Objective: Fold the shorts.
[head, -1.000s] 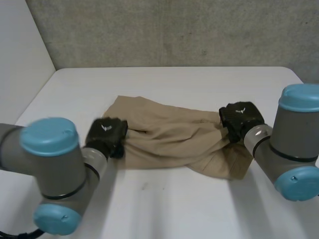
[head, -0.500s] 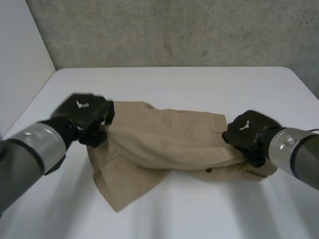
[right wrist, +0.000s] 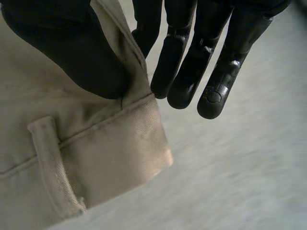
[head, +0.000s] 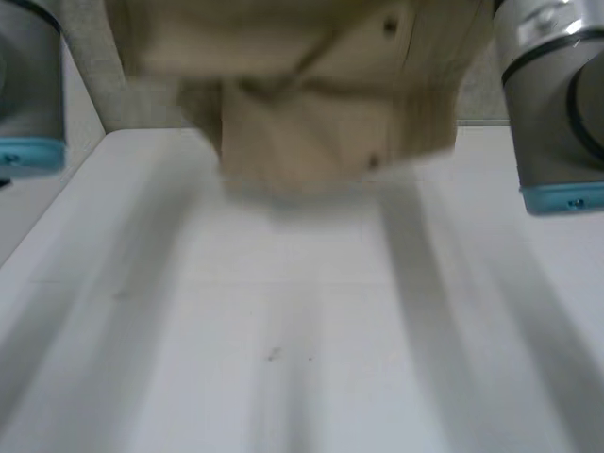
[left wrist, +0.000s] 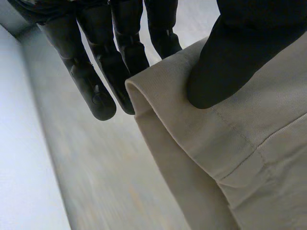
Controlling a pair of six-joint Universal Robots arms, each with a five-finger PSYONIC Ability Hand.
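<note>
shorts (head: 311,85) lifted off white table (head: 283,359) | left hand (left wrist: 240,48), right hand (right wrist: 62,43) pinching its edges | grey wall (head: 90,85) behind

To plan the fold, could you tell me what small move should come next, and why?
Probably lower both hands together to lay the shorts flat on the table: the left hand and the right hand each pinch an edge, and the cloth hangs above it.

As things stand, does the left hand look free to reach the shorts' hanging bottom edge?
Probably not: the left hand is pinching the hanging shorts at an edge, so it is occupied.
</note>
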